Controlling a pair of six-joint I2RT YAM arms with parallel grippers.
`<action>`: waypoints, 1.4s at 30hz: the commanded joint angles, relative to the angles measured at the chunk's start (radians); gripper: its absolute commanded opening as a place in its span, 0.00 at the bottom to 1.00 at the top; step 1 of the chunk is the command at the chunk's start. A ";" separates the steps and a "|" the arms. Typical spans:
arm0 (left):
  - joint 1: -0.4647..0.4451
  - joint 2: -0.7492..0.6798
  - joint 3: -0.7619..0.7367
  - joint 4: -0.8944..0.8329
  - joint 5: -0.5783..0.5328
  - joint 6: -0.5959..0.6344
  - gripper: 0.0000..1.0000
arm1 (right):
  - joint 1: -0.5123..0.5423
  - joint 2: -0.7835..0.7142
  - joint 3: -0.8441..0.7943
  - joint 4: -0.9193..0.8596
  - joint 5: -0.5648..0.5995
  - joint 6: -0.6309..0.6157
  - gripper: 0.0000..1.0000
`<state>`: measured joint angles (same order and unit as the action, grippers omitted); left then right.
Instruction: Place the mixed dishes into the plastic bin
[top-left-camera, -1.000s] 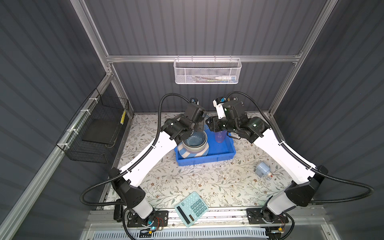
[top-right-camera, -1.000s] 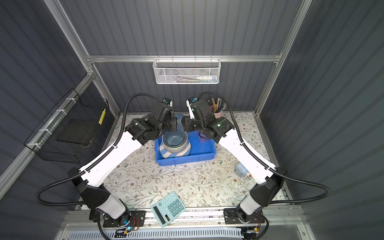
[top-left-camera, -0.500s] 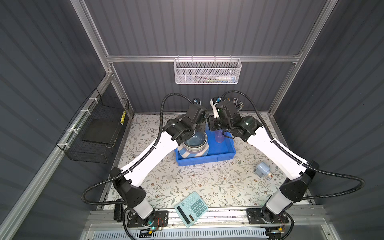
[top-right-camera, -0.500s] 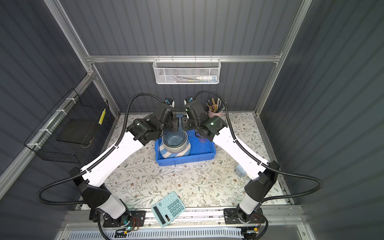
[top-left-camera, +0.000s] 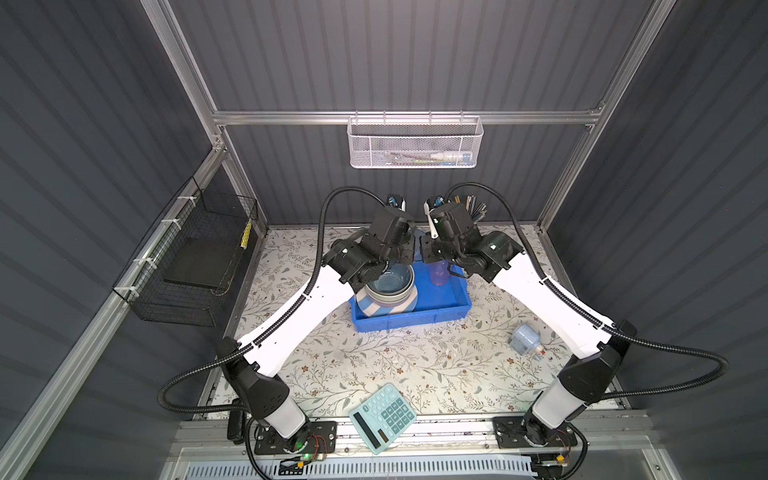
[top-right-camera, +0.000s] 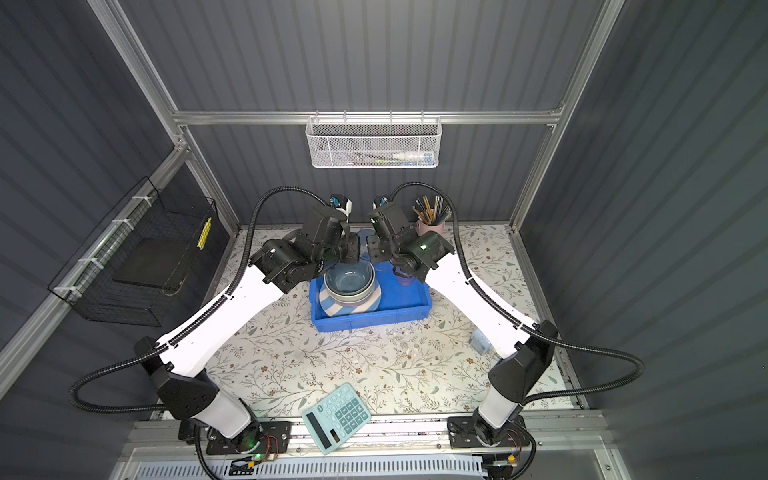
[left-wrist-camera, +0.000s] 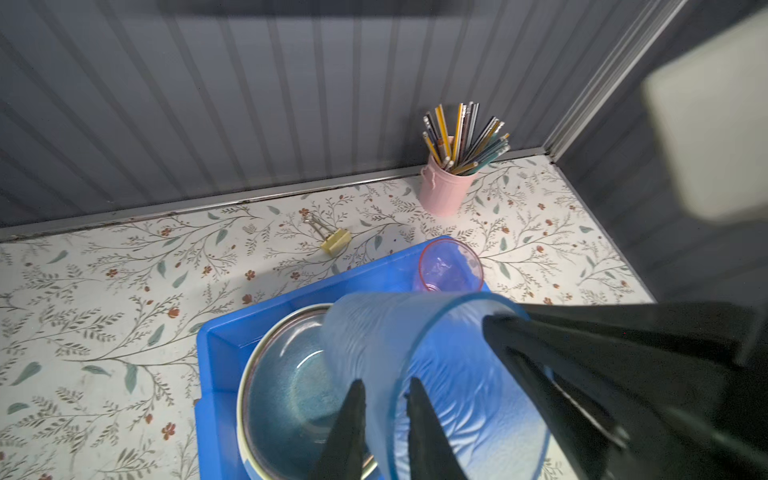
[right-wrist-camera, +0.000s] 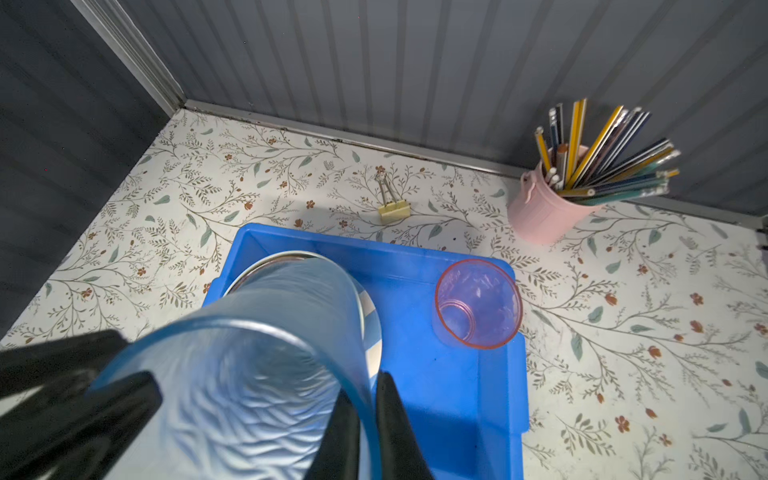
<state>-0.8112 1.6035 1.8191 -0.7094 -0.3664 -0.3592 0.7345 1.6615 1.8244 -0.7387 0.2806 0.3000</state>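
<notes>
pale-blue tumbler (right-wrist-camera: 249, 353), pink tumbler (right-wrist-camera: 478, 303), bright-blue bin (right-wrist-camera: 436, 395)

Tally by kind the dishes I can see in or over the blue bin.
Plates: 1, the striped plate
Bowls: 3, dark-blue bowl nested in pale-green bowl, greyish-lavender bowl under them
Tumblers: 2, pink tumbler standing in the blue bin, blue tumbler held over it
Total: 6

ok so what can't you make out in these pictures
left tool: straddles the blue tumbler wall in the left wrist view; gripping or loose, unclear
small grey-blue object: too small in a top view to name
white mesh basket: mesh blurs its contents in both top views
striped plate: bowls cover most of it in both top views
</notes>
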 joint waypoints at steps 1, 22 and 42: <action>-0.005 -0.053 -0.044 0.039 0.072 -0.023 0.23 | 0.002 -0.024 -0.003 0.000 -0.002 -0.004 0.08; -0.003 -0.265 -0.232 0.072 0.333 -0.030 0.70 | -0.067 -0.218 -0.204 -0.032 -0.102 0.021 0.06; 0.282 -0.375 -0.390 -0.040 0.047 0.144 1.00 | -0.225 -0.251 -0.376 -0.165 -0.115 -0.045 0.06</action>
<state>-0.5667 1.2243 1.4605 -0.7322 -0.2836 -0.2562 0.5243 1.3865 1.4364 -0.9051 0.1505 0.2802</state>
